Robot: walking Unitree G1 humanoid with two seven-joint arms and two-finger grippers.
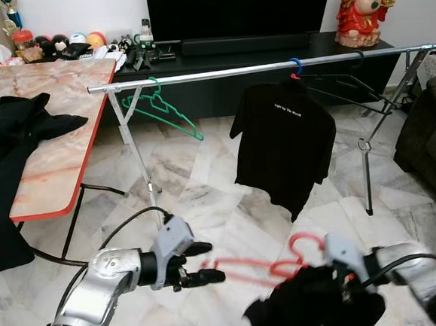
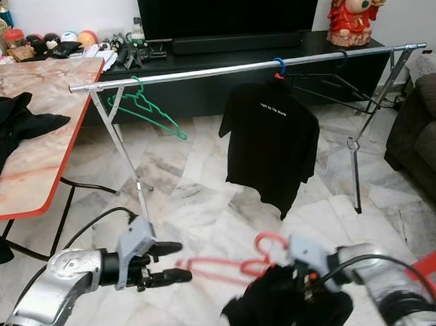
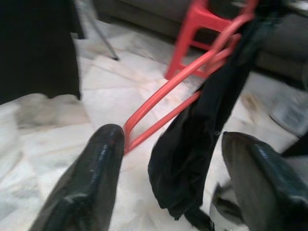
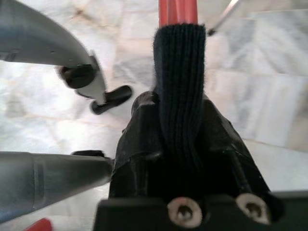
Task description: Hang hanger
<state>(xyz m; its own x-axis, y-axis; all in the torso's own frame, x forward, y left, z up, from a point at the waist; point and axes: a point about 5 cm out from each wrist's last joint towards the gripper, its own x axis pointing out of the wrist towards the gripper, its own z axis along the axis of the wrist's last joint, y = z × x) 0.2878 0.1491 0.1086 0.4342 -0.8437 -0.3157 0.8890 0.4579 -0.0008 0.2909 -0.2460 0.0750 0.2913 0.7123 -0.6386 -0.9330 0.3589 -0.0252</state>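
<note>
Below the rail [image 1: 271,67] | right end effector [image 1: 339,263] clamps red hanger [image 1: 264,267] | left end effector [image 1: 199,262] spread wide beside its tip

head pair: forward-down, shared rack [image 1: 263,68] | wrist cams: close, along fingers

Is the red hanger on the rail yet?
No. The red hanger is low over the floor, held by the right hand, far below the rail.

White marble floor [image 1: 205,187] gleaming, marble-topped table [image 1: 57,138] standing at left, black TV console [image 1: 218,72] running along the white wall [image 1: 78,12], dark sofa [image 1: 432,146] sitting at right
</note>
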